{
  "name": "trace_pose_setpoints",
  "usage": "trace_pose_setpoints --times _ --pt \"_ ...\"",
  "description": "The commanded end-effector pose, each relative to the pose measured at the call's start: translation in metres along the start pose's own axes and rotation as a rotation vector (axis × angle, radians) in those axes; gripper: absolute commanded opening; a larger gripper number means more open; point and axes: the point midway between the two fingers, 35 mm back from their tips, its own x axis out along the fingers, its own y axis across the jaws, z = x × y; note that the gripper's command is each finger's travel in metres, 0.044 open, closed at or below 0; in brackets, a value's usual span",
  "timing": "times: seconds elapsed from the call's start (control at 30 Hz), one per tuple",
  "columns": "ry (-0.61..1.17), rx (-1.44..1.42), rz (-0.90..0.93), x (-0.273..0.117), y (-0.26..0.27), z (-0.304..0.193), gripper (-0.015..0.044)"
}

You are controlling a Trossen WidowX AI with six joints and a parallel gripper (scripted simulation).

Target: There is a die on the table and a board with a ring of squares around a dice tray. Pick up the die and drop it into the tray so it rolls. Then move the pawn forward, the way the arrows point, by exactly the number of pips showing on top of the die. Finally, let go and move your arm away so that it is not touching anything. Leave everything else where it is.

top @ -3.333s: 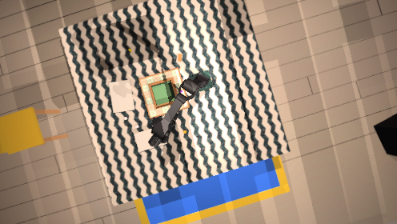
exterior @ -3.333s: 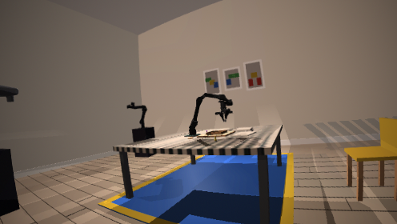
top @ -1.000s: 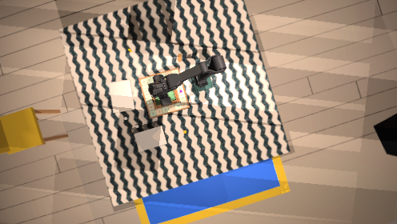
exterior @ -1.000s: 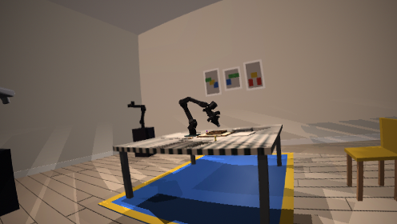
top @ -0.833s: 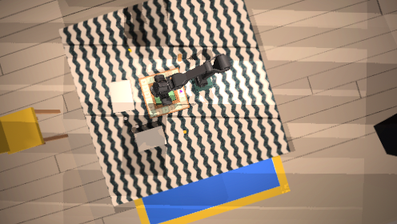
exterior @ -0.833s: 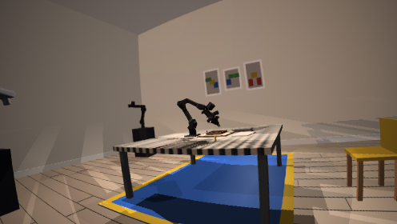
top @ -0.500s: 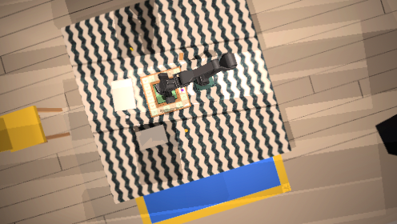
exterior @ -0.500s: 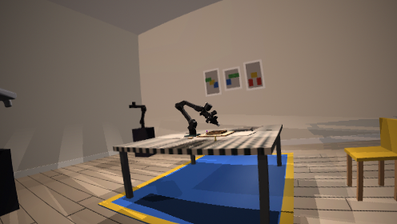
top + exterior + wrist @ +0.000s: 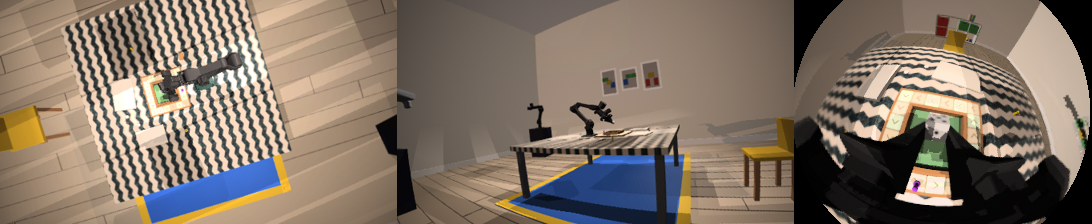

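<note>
My gripper is shut on the grey-white die, which shows dark pips and sits between the fingertips. The gripper is tilted and holds the die above the tray. The dice tray has a green floor and a brown rim. Around it the board carries a ring of cream squares with arrows. The purple pawn stands on a square on the arm's side of the board. The fingers hide part of the tray and some squares.
Two white panels lie beyond the board and beside it. An orange piece lies near the board. Small yellow objects lie on the zigzag-patterned table. A small white thing lies between the panels.
</note>
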Motion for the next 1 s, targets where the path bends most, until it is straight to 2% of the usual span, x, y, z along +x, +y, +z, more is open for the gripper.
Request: trace_pose_setpoints --times 0.0,0.33,0.63,0.87,0.9,0.97 --pt "-0.006 -0.005 0.002 -0.002 0.000 0.001 0.0000" --pt "-0.001 0.000 0.000 -0.001 0.000 0.000 0.0000" --pt "-0.001 0.000 0.000 -0.002 0.000 0.002 0.0236" --pt "-0.006 -0.005 0.002 -0.027 0.000 0.030 0.0420" --pt "-0.006 -0.005 0.002 -0.027 0.000 0.030 0.0440" --pt "0.029 -0.005 0.002 -0.025 0.000 0.030 0.0440"
